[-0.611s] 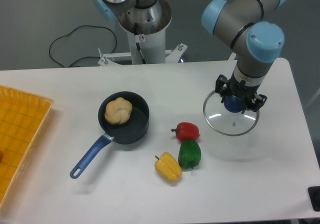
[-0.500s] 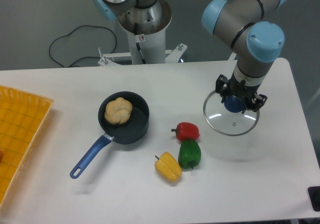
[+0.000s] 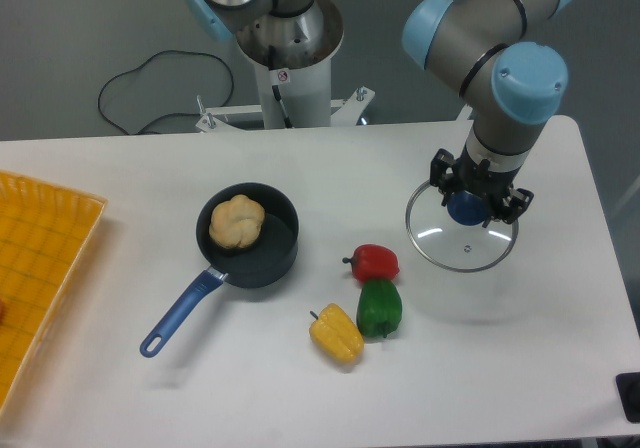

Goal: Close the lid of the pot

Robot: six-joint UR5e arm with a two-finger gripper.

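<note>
The dark navy pot point(image 3: 250, 236) sits left of the table's middle, its blue handle pointing toward the front left. A pale bread roll point(image 3: 237, 221) lies inside it. Over at the right, the clear glass lid point(image 3: 461, 236) hangs a little above the table, casting a shadow below it. My gripper point(image 3: 467, 208) is shut on the lid's blue knob, coming down from above. The lid is well to the right of the pot, with peppers between them.
A red pepper point(image 3: 375, 262), a green pepper point(image 3: 379, 308) and a yellow pepper point(image 3: 337, 333) lie in a cluster in front of the pot and lid. A yellow tray point(image 3: 40, 268) occupies the left edge. The robot base point(image 3: 290, 58) stands behind the table.
The lid and gripper have not moved. Everything else is as before.
</note>
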